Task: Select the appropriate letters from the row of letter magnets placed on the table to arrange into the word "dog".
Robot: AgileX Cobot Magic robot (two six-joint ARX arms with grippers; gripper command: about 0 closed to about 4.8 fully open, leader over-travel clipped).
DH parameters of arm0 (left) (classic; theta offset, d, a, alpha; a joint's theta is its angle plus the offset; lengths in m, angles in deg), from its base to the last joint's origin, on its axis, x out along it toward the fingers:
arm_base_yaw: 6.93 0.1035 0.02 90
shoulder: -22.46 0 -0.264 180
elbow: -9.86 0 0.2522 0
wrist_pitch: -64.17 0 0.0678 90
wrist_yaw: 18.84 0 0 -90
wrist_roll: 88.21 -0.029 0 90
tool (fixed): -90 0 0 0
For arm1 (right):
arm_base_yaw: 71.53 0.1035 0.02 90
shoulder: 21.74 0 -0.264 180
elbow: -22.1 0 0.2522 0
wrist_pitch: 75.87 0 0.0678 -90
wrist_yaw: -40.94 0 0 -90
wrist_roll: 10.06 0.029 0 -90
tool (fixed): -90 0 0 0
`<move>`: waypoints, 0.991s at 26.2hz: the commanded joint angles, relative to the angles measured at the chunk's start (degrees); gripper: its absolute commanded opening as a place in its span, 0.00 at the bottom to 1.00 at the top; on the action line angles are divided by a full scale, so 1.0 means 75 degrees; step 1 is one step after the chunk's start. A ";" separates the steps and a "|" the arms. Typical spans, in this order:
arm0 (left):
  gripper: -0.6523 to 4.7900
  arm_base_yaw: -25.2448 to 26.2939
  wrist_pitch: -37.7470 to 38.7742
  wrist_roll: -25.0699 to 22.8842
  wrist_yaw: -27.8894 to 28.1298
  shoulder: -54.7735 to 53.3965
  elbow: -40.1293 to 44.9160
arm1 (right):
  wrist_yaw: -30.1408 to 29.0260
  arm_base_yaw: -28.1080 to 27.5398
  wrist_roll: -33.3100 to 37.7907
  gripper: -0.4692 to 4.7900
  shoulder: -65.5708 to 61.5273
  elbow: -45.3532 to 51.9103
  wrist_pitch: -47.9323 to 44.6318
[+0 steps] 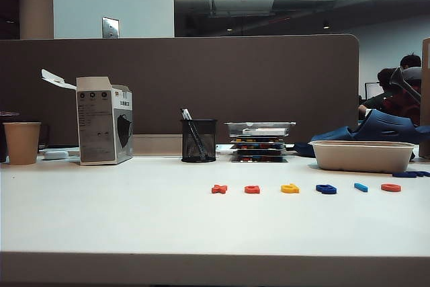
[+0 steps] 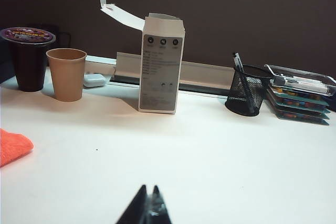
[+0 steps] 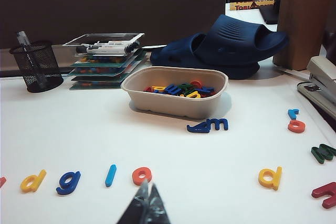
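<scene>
A brown partition (image 1: 201, 85) backs the white tabletop (image 1: 134, 213), where the letter magnets run in a row toward the right, yellow d (image 3: 32, 181), blue g (image 3: 68, 181) and red o (image 3: 141, 175) included, each closed hand, left hand (image 2: 148, 211) and right hand (image 3: 147, 208), empty above it.

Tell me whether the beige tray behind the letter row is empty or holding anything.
Holding things. The right wrist view shows the beige tray with a loose pile of coloured plastic letters inside, well below its rim; the exterior view shows only its wall.
</scene>
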 commanded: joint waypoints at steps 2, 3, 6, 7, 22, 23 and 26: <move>0.11 -0.0015 -0.0105 0.0023 -0.0052 0.0000 -0.0038 | -0.0012 0.0006 -0.0020 0.09 0.0052 0.0041 -0.0128; 0.11 -0.0015 -0.0114 0.0023 -0.0052 0.0000 -0.0038 | -0.0009 0.0006 -0.0020 0.09 0.0052 0.0041 -0.0125; 0.11 -0.0015 -0.0175 0.0023 -0.0052 0.0000 -0.0038 | -0.0009 0.0006 -0.0020 0.09 0.0052 0.0041 -0.0128; 0.11 -0.0015 -0.0219 0.0023 -0.0050 0.0000 -0.0038 | -0.0009 0.0006 -0.0020 0.09 0.0052 0.0041 -0.0131; 0.11 -0.0017 0.3048 0.1323 -0.1749 -0.0093 -0.3060 | -0.0009 0.0006 -0.0020 0.09 0.0052 0.0041 -0.0152; 0.11 -0.0017 0.3483 0.1384 -0.1751 -0.0169 -0.3483 | -0.0009 0.0006 -0.0020 0.09 0.0052 0.0041 -0.0154; 0.11 -0.0017 0.5065 0.1510 -0.2154 -0.1008 -0.5356 | -0.0009 0.0003 -0.0020 0.09 0.0052 0.0041 -0.0149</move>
